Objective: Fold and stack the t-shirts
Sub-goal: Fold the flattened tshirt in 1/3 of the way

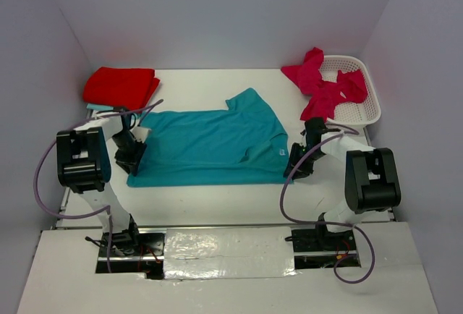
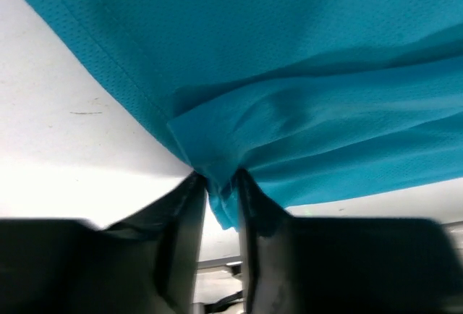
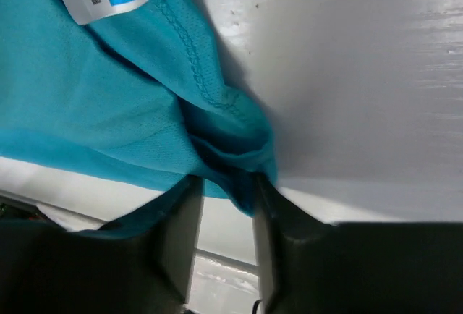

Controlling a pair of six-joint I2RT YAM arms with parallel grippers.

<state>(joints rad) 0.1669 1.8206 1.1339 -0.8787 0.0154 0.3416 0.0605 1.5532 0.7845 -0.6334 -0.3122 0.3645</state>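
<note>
A teal t-shirt [image 1: 210, 144] lies spread across the middle of the table, one sleeve pointing to the back. My left gripper [image 1: 134, 156] is opening at its left edge; the left wrist view shows a pinch of teal cloth [image 2: 289, 111] between the tips of that gripper [image 2: 217, 184]. My right gripper [image 1: 296, 162] is opening at the shirt's right edge near the collar; in the right wrist view, bunched cloth [image 3: 108, 104] with a size label sits between the tips of that gripper [image 3: 228, 184]. A folded red t-shirt [image 1: 119, 85] lies at the back left. Magenta t-shirts [image 1: 325, 86] hang over the basket.
A white mesh basket [image 1: 365, 111] stands at the back right. A sliver of folded teal cloth [image 1: 96, 108] shows under the red shirt. Grey walls close in the table on three sides. Cables loop beside both arm bases.
</note>
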